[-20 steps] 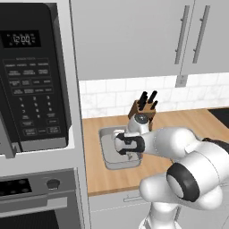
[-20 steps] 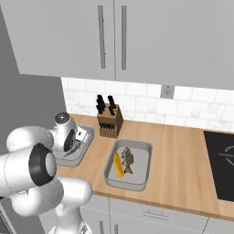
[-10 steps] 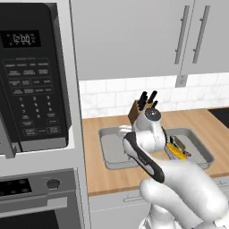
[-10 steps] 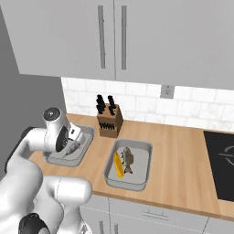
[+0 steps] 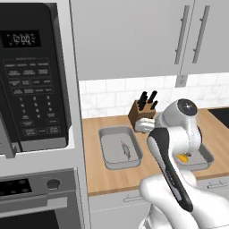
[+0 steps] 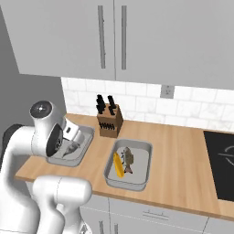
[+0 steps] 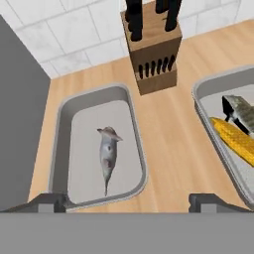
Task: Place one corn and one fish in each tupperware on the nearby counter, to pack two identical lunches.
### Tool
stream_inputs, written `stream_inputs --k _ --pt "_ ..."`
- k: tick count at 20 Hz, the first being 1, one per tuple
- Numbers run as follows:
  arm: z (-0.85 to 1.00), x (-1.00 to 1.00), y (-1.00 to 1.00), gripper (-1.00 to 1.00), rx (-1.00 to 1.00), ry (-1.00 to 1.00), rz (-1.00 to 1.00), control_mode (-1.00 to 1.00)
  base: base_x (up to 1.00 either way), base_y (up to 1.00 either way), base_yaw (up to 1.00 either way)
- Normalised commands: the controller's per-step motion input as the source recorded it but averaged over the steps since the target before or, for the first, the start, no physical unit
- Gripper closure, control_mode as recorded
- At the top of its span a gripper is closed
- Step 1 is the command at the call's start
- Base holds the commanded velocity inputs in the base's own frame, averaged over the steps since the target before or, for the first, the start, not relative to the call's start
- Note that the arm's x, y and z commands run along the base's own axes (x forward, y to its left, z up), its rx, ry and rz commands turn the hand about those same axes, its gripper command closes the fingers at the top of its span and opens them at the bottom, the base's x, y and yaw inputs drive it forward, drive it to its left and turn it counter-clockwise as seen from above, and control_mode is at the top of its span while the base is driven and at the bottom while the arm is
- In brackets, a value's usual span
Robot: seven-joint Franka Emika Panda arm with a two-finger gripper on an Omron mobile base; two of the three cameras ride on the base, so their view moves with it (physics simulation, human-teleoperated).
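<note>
The fingers [image 7: 128, 202] stand wide apart, holding nothing, above the counter [image 7: 168, 129]. At their 11 o'clock a fish [image 7: 108, 154] lies in the left tub [image 7: 60, 139]; at 2 o'clock, corn [image 7: 232, 138] and another fish [image 7: 242, 112] share the right tub [image 7: 208, 114].

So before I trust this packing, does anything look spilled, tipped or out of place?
Nothing stands out. One fish lies flat inside the left container; corn and another fish sit in the right container. Nothing on the counter looks spilled.

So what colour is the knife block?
Brown wood with black handles, clearest in the hand view: knife block.
</note>
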Motion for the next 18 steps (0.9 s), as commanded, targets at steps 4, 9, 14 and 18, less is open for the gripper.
stream_inputs --k 4,9,14,18 --pt "0.62 -1.00 -0.05 -1.00 -0.06 0.00 0.11 -1.00 0.00 0.00 0.00" --pt "-0.30 -0.60 -0.25 -1.00 -0.18 -0.02 0.31 -1.00 0.00 0.00 0.00" --pt "-0.19 -0.30 -0.30 -1.00 -0.05 -0.12 0.28 -1.00 0.00 0.00 0.00" --pt "-0.19 -0.21 0.00 -1.00 -0.04 -0.13 0.12 -1.00 0.00 0.00 0.00"
